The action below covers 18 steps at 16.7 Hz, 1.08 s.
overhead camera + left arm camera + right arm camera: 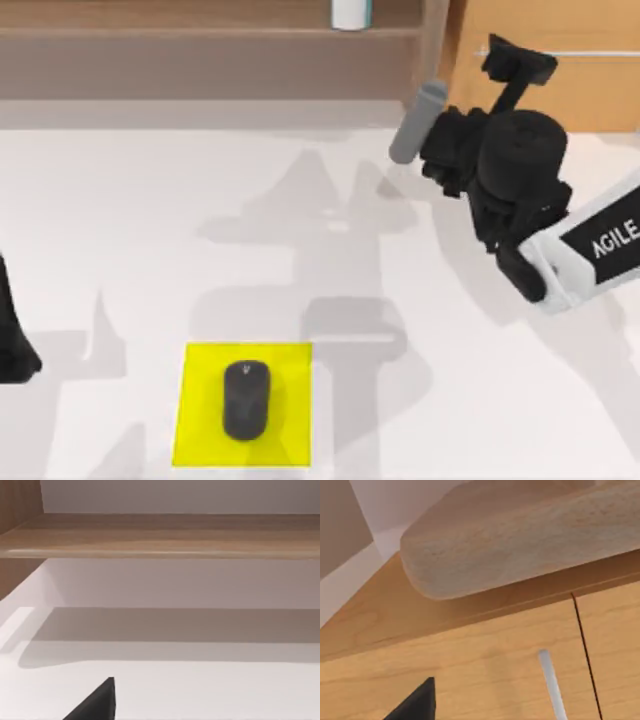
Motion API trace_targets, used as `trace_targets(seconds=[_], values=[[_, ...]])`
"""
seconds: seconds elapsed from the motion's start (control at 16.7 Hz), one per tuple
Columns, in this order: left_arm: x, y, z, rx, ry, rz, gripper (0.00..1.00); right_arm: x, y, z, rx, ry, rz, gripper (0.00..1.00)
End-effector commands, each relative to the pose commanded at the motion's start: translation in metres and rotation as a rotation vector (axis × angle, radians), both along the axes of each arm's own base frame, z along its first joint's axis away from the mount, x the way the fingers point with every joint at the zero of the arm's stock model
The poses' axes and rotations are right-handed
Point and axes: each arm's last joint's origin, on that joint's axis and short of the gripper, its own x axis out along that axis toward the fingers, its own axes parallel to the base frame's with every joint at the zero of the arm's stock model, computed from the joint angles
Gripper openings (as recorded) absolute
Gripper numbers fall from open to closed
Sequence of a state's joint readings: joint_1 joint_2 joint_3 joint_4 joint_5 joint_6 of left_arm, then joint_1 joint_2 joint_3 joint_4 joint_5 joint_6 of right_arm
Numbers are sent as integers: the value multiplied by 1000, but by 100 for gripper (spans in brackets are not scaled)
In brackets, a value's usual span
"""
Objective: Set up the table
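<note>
Right gripper (425, 125) raised at back right of white table (120, 230), close to orange-brown cabinet (470, 680), grey cylinder (417, 122) at its tip, finger spread not discernible; black mouse (246, 400) on yellow mat (200, 420) front centre; left arm (12, 330) parked at left edge.

On your table (150, 230), the mouse (246, 400) lies on the mat (200, 420) near the front edge, a little left of centre. Behind it, along the back edge, runs the shelf (200, 55) (a container (351, 13) stands on it), and the drawer cabinet (590, 90) sits just to the shelf's right. Your right arm (590, 245) reaches in from the right toward that cabinet; your left arm (15, 345) is at the left edge.
</note>
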<state>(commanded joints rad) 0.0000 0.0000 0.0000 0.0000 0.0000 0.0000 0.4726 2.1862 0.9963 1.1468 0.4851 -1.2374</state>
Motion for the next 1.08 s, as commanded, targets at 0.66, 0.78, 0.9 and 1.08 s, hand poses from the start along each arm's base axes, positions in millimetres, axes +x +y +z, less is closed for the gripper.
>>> trace_targets(seconds=[0.66, 0.78, 0.9, 1.08], values=[[0, 0, 0, 0, 0, 0, 100, 9, 128, 82, 1030, -2, 41, 100], [0, 0, 0, 0, 0, 0, 100, 19, 129, 92, 1147, -11, 17, 100], [0, 0, 0, 0, 0, 0, 100, 30, 126, 97, 1218, -24, -11, 100], [0, 0, 0, 0, 0, 0, 100, 37, 123, 99, 1256, -35, -30, 100]])
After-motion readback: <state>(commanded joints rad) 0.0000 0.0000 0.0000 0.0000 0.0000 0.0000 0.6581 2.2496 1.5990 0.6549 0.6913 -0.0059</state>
